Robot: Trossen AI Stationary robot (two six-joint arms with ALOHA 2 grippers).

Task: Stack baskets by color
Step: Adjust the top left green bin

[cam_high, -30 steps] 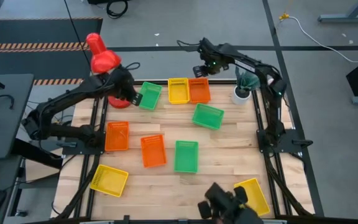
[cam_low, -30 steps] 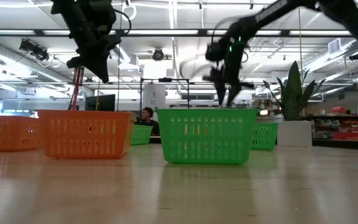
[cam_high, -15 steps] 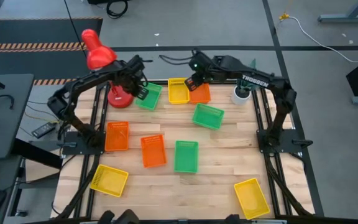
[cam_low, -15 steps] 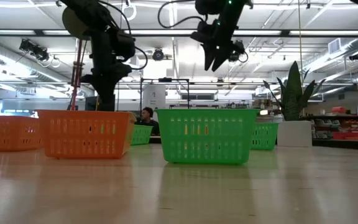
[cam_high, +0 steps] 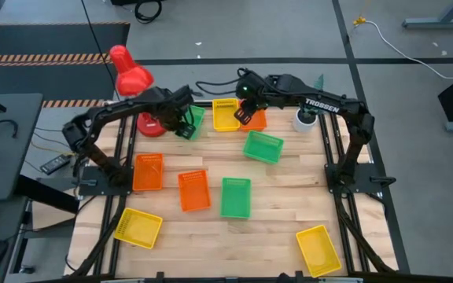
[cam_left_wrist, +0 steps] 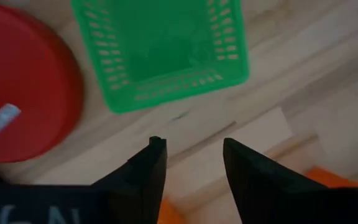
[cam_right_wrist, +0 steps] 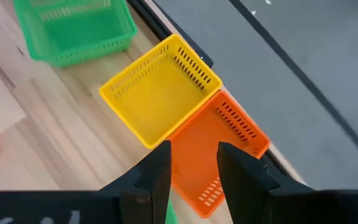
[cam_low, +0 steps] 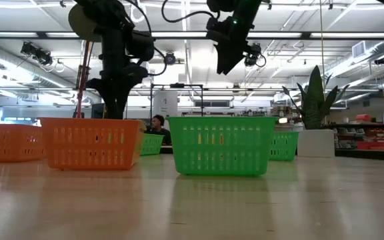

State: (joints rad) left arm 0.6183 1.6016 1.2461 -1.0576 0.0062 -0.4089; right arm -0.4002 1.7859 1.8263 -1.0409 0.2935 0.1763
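Nine baskets stand on their bottoms on the wooden table. At the far edge a green basket [cam_high: 196, 115] [cam_left_wrist: 166, 50], a yellow one [cam_high: 226, 115] [cam_right_wrist: 160, 93] and an orange one [cam_high: 256, 119] [cam_right_wrist: 210, 146] sit in a row. My left gripper [cam_high: 182, 126] [cam_left_wrist: 192, 142] hangs open, pointing down, over bare wood at the green basket's near edge. My right gripper [cam_high: 242, 115] [cam_right_wrist: 193, 146] hovers open high above the seam between the yellow and orange baskets. Nothing is between either pair of fingers.
Mid-table sit a green basket [cam_high: 263, 147], two orange [cam_high: 148, 171] [cam_high: 194, 190] and another green [cam_high: 236, 197]. Near the front are two yellow baskets [cam_high: 138, 228] [cam_high: 318, 249]. A red lamp [cam_high: 132, 75] with a round base [cam_left_wrist: 23, 93] stands far left, a white plant pot [cam_high: 305, 119] far right.
My left gripper has swung from beside the lamp base toward the table's right, sunk, and tipped to point down at the far-left green basket. My right gripper has travelled toward the table's left, risen and rolled, and now hangs above the yellow and orange baskets. No basket has moved.
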